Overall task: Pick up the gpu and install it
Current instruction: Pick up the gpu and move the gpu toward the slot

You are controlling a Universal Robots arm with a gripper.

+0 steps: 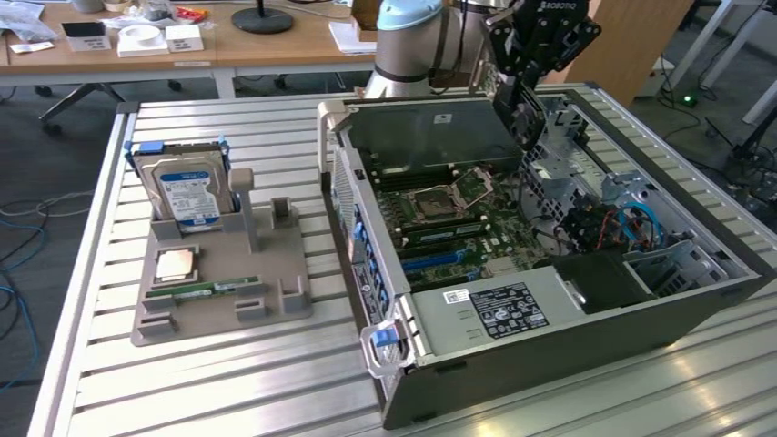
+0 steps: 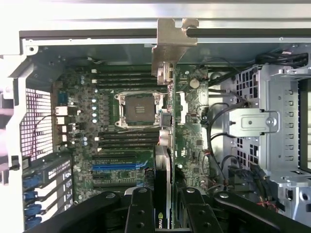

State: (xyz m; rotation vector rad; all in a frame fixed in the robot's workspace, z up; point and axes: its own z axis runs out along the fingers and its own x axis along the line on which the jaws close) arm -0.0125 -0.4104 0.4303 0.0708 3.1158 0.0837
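a: where is the gpu (image 1: 425, 137) found?
b: it is held above the motherboard (image 2: 121, 141), inside the open case (image 1: 547, 355), and is pinched edge-on by the jaws.
a: and the case?
b: it is laid on the bench (image 1: 243, 382).

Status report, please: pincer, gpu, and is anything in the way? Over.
Pincer shut on the gpu. Card held edge-on over the motherboard of the open case, not yet seated. Nothing seen between card and board.
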